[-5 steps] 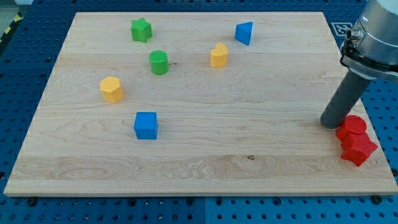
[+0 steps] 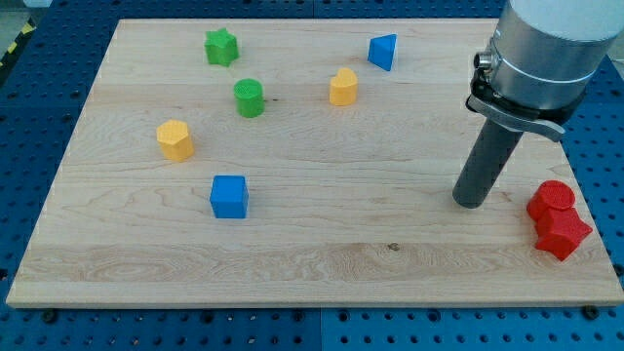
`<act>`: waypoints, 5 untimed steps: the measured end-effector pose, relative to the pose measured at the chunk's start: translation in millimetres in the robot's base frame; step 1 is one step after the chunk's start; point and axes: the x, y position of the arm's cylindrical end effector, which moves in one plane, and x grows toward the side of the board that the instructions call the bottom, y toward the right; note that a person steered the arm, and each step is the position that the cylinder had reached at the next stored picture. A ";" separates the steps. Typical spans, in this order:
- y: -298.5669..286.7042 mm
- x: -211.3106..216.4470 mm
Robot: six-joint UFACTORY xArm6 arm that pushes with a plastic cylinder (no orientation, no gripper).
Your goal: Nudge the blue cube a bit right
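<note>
The blue cube point(image 2: 229, 196) sits on the wooden board point(image 2: 312, 263) at lower left of centre. My tip point(image 2: 469, 203) rests on the board far to the cube's right, at about the same height in the view. It touches no block. The two red blocks lie just to the tip's right.
A red cylinder point(image 2: 552, 198) and a red star point(image 2: 562, 232) sit at the board's right edge. A blue triangular block point(image 2: 383, 51), a yellow block point(image 2: 342, 87), a green cylinder point(image 2: 250, 97), a green star point(image 2: 221, 46) and a yellow hexagonal block point(image 2: 175, 139) lie across the upper board.
My tip has moved left, away from the red blocks, toward the board's middle. No block has moved.
</note>
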 end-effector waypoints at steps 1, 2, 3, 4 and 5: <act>-6.4 2.7; -42.1 10.8; -97.2 37.5; -111.4 44.4; -113.5 47.1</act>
